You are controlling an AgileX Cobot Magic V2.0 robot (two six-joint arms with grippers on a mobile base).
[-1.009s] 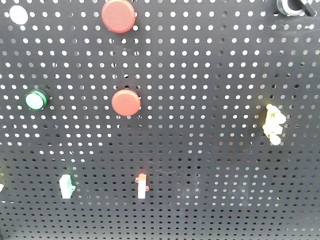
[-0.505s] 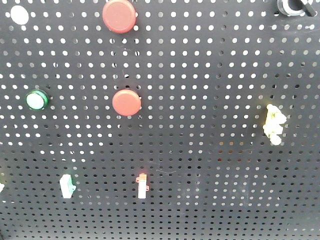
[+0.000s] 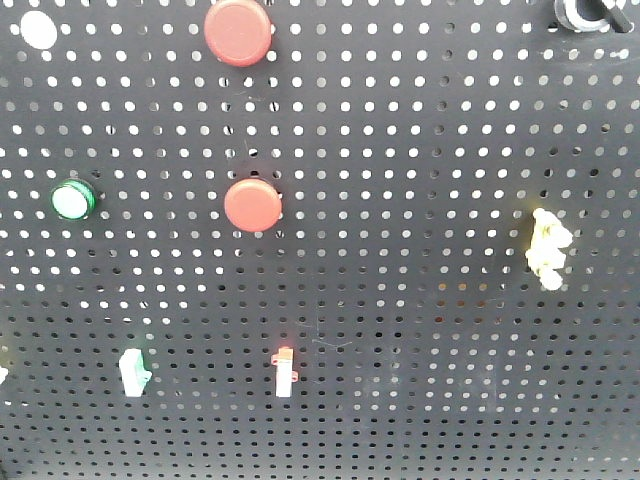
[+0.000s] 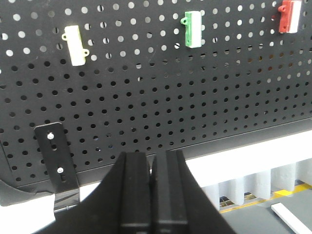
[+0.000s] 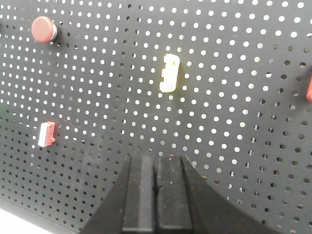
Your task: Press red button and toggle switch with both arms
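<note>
Both grippers, left (image 4: 152, 165) and right (image 5: 156, 168), hang with jaws pressed together, clear of the pegboard (image 3: 430, 120). Red button (image 3: 237, 31): flat-domed, top edge. Toggle switch (image 3: 285, 372): white, red-orange tip, lower centre.

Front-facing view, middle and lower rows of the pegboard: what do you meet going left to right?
Green button → white lever with green tip → smaller red button → toggle switch → yellow clip.
</note>
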